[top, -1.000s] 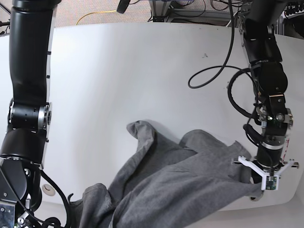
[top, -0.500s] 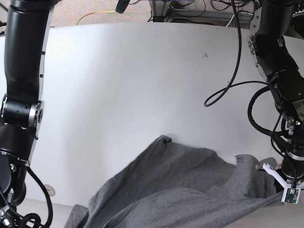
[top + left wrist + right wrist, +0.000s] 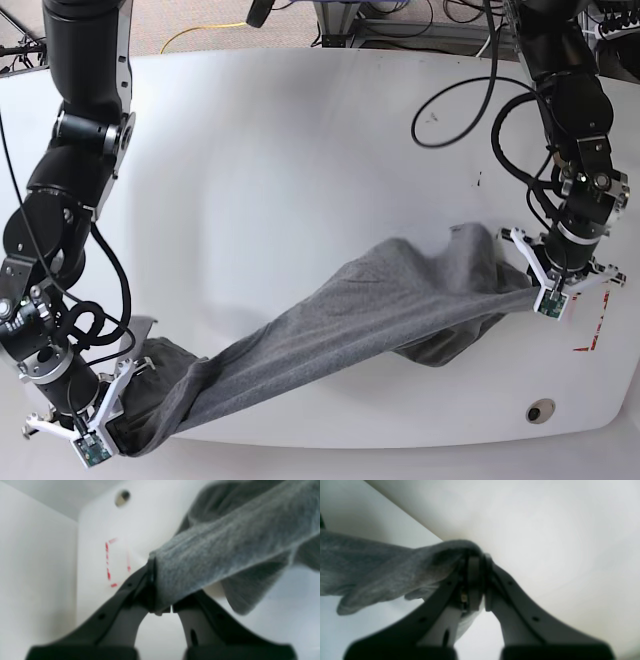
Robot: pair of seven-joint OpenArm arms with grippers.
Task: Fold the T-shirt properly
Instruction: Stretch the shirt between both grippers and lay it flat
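— How does the T-shirt (image 3: 330, 325) look?
— Heather grey, pulled into a long twisted band low across the white bench (image 3: 300, 170), sagging in folds toward the base view's right.
— And the hands?
— The left hand (image 3: 553, 290) is clamped on one end, the right hand (image 3: 100, 420) on the other.
— Anything unclear?
— Both wrist views are blurred; collar and sleeves can't be made out.
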